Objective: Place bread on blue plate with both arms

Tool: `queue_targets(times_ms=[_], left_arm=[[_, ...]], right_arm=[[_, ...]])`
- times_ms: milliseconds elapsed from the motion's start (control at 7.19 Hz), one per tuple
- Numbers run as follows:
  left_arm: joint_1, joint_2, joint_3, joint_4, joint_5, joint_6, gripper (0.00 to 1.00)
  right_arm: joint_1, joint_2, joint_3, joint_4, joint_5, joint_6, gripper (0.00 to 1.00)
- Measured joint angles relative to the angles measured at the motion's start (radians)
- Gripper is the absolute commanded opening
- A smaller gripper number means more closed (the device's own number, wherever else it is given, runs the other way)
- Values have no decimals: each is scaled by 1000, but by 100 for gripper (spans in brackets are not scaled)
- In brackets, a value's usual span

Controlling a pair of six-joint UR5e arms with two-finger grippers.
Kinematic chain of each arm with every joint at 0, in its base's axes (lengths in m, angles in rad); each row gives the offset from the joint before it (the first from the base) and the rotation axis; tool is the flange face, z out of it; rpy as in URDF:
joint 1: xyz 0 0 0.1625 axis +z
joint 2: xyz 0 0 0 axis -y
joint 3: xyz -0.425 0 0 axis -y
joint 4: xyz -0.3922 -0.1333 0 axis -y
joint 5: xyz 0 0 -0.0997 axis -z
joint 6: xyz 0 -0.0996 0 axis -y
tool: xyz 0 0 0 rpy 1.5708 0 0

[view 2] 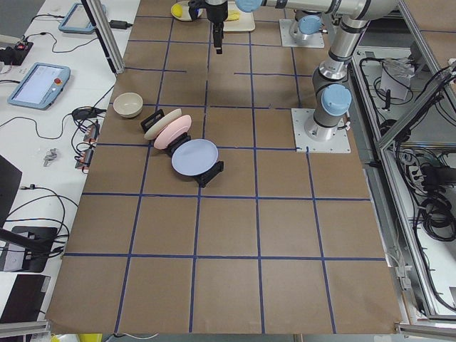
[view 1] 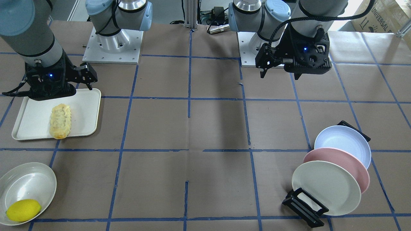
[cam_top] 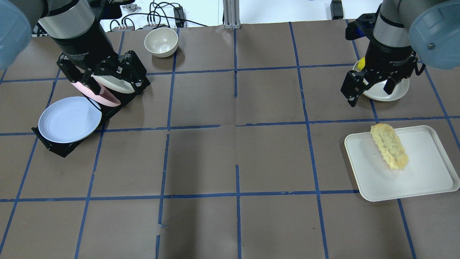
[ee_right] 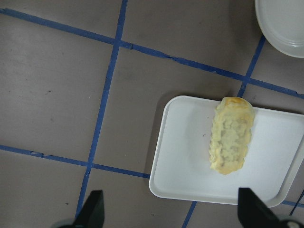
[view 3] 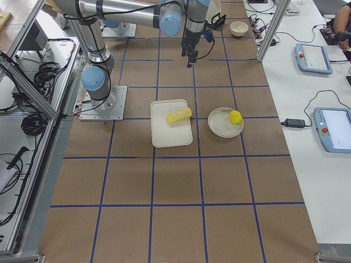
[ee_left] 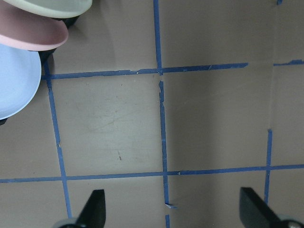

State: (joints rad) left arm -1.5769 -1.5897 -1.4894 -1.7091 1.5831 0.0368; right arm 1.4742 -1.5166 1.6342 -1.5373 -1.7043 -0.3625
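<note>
The bread (view 1: 60, 121) lies on a white tray (view 1: 35, 118); it also shows in the overhead view (cam_top: 389, 146) and in the right wrist view (ee_right: 231, 135). My right gripper (cam_top: 372, 88) hangs open and empty above the table beside the tray, apart from the bread. The blue plate (cam_top: 69, 119) leans at the near end of a black rack (view 1: 303, 207), also seen in the front view (view 1: 343, 145) and at the left wrist view's edge (ee_left: 14, 80). My left gripper (cam_top: 107, 77) is open and empty, held high near the rack.
A pink plate (view 1: 346, 163) and a cream plate (view 1: 324, 186) stand in the same rack. A lemon (view 1: 23, 210) lies in a cream dish (view 1: 29, 183) near the tray. A small bowl (cam_top: 161, 41) stands at the far edge.
</note>
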Motion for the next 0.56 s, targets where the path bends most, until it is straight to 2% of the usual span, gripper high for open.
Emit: queue_targets(times_ms=[278, 557], left_arm=[[19, -4, 0, -2, 1, 9, 100], [139, -19, 7, -9, -2, 50, 100]], right_arm=[[0, 5, 8, 2, -1, 0, 100], [0, 7, 10, 6, -2, -2, 100]])
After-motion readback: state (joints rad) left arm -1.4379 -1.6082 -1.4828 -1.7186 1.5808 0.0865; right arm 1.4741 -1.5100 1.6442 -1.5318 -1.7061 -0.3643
